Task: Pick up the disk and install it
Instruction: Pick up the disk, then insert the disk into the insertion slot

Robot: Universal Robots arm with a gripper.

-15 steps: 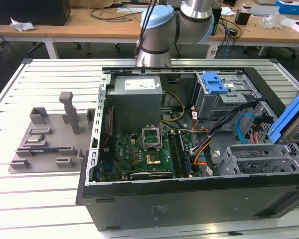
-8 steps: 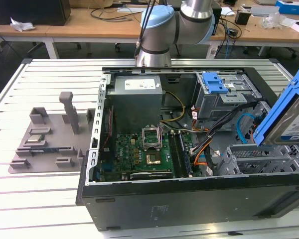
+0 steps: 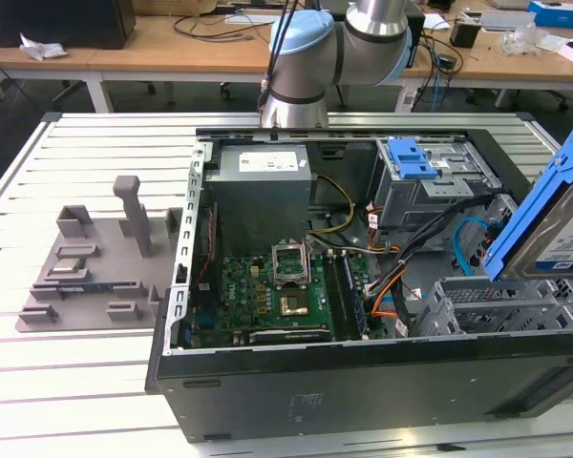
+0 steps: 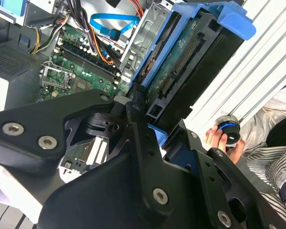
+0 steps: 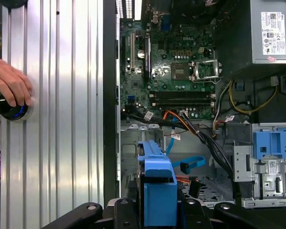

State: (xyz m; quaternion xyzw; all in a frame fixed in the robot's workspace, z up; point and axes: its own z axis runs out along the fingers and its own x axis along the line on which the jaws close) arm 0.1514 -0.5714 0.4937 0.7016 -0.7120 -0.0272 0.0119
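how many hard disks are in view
1: the disk, held tilted in the gripper above the drive cage at the exterior view's right. Others may be hidden in the bays.

Metal disk (image 3: 571, 224), silver w/ slight sheen; its bracket (image 3: 533, 212) smooth blue plastic. Matt black pincer (image 5: 157, 213), bright metal screws (image 4: 154, 194). Ribbed aluminium tabletop (image 3: 76, 382), satin finish. Dark matt sheet-metal case (image 3: 363, 391). Dull grey metal PSU (image 3: 263, 191) w/ white paper sticker (image 5: 272, 31). Green board (image 3: 258, 286), semi-gloss. Matt grey plastic fixture (image 3: 86, 277).
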